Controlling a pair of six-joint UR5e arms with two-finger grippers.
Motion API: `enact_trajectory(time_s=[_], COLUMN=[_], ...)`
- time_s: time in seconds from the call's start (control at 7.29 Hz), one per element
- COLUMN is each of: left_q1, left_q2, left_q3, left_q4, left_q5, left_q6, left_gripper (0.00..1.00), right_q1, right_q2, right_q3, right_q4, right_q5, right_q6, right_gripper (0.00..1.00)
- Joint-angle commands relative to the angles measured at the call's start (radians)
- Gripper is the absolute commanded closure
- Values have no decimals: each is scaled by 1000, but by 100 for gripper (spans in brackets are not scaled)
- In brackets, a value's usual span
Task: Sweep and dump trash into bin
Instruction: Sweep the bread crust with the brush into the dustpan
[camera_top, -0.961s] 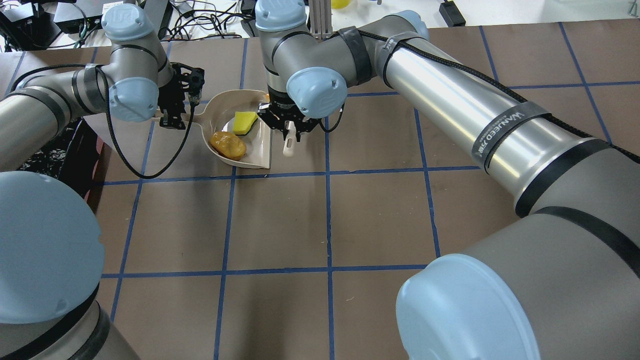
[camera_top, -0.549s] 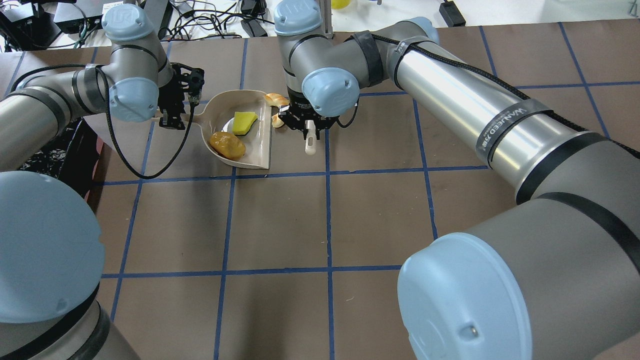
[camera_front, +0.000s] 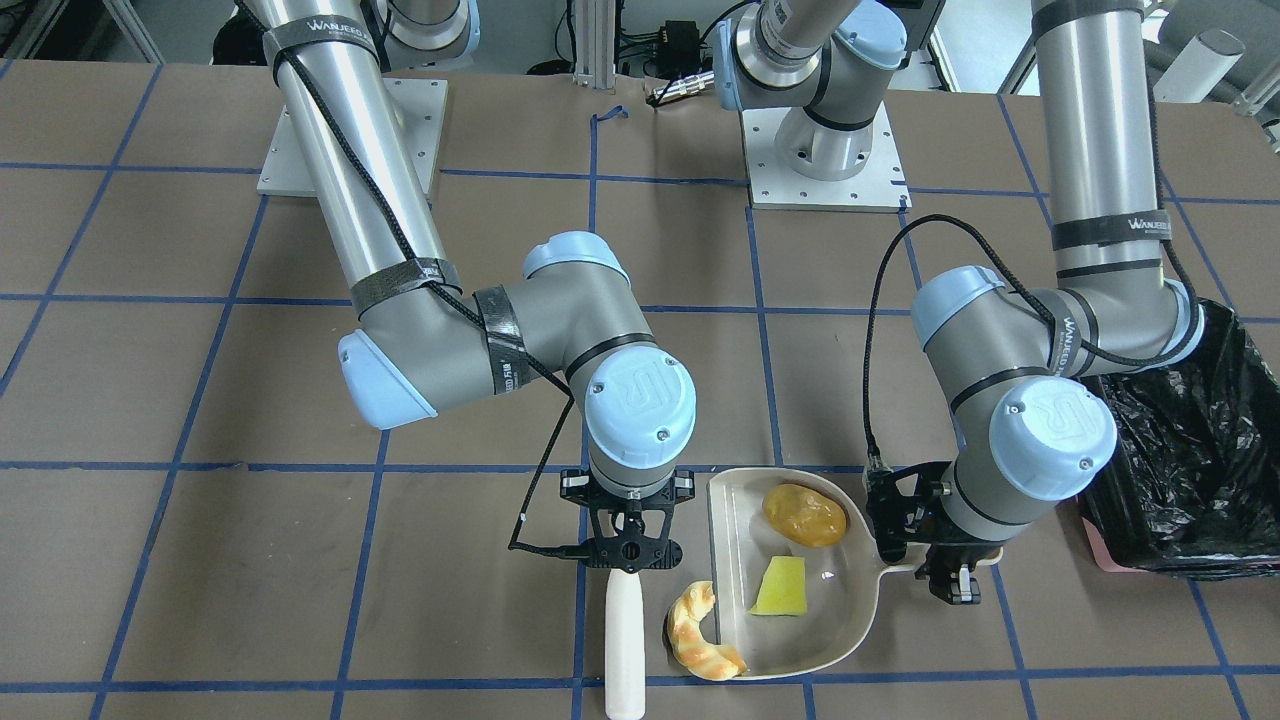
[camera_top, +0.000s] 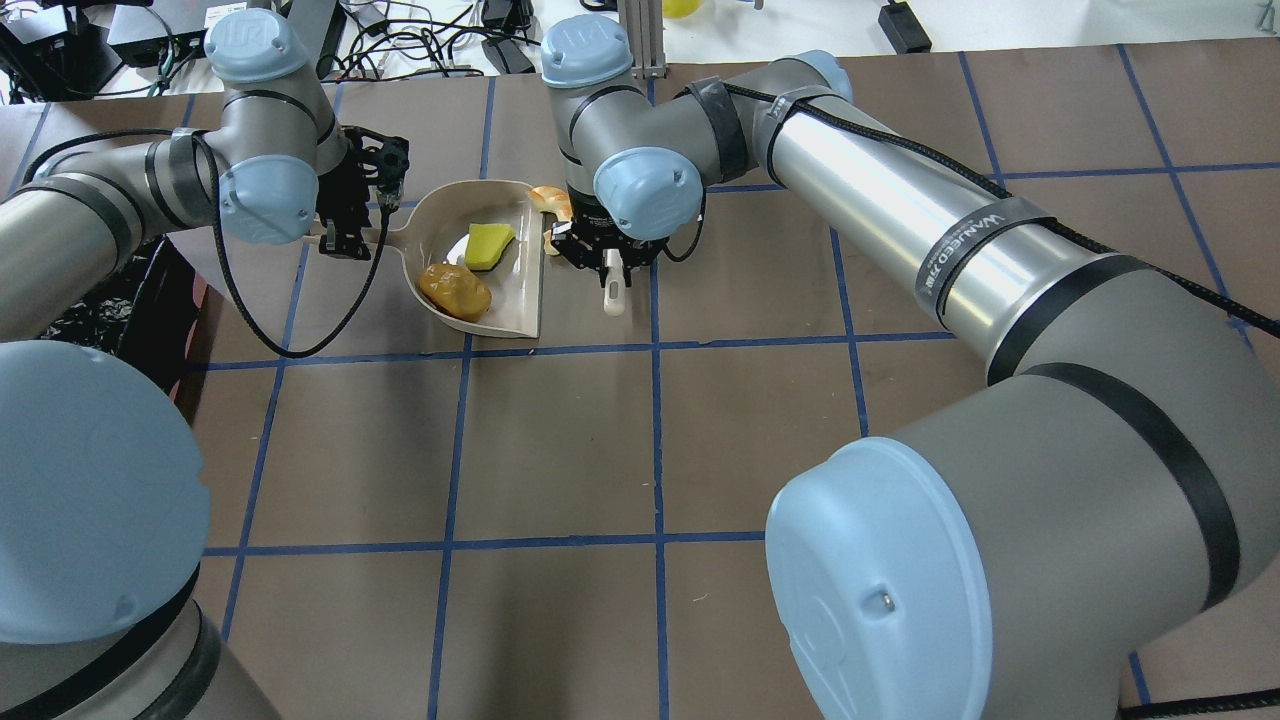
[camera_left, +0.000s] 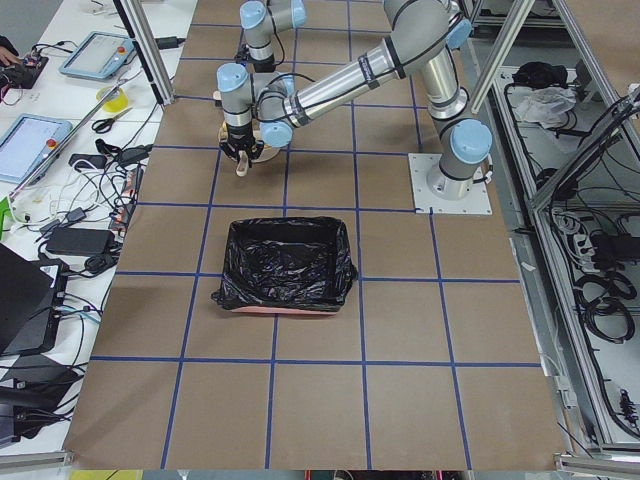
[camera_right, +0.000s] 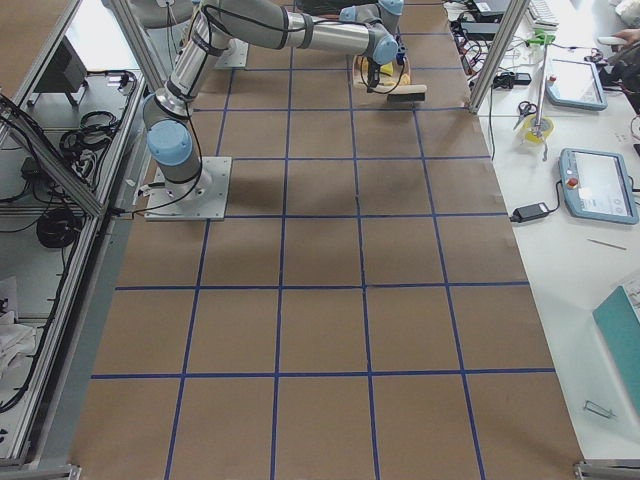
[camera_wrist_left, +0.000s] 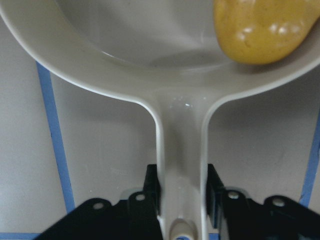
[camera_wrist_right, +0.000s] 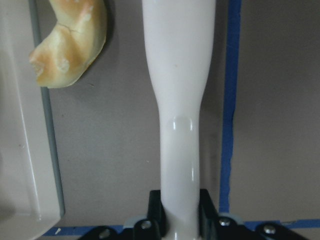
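Observation:
A beige dustpan (camera_front: 738, 560) lies on the table and holds the golden-brown potato-like lump (camera_front: 805, 515) and the flat yellow wedge (camera_front: 780, 587). The curved croissant piece (camera_front: 700, 632) lies at the pan's open edge, mostly on the table. My left gripper (camera_front: 955, 585) is shut on the dustpan's handle (camera_wrist_left: 181, 150). My right gripper (camera_front: 625, 555) is shut on a white brush handle (camera_front: 624, 640), just beside the croissant (camera_wrist_right: 70, 45). The black-lined bin (camera_front: 1180, 480) stands beyond my left arm. In the overhead view the lump (camera_top: 455, 290) and the wedge (camera_top: 487, 245) sit in the pan (camera_top: 510, 300).
Brown table with a grid of blue tape lines (camera_top: 655, 420). The bin (camera_left: 285, 265) has a pink edge at its base. Cables and devices lie on the bench beyond the table's far edge (camera_top: 420, 40). My two arm bases (camera_front: 820, 150) stand at the robot side.
My right gripper has moved right with the brush, away from the dustpan's mouth, then a little back. The croissant now shows beside the pan's edge. The left gripper and dustpan have stayed still.

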Motion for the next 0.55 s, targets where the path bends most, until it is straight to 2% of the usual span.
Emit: enact_trajectory(time_s=[0.0,0.41], left_q1=[0,0], left_q2=[0,0], left_q3=[-1,-1], left_q4=[2,2], left_q5=[0,0], left_q6=[0,0], left_gripper=[100,100], right_q1=[40,92], right_q2=[6,17], right_q3=[-6,-12], right_q4=[-1,-5], right_q5=[1,2], right_q6=[2,27], right_gripper=[100,100])
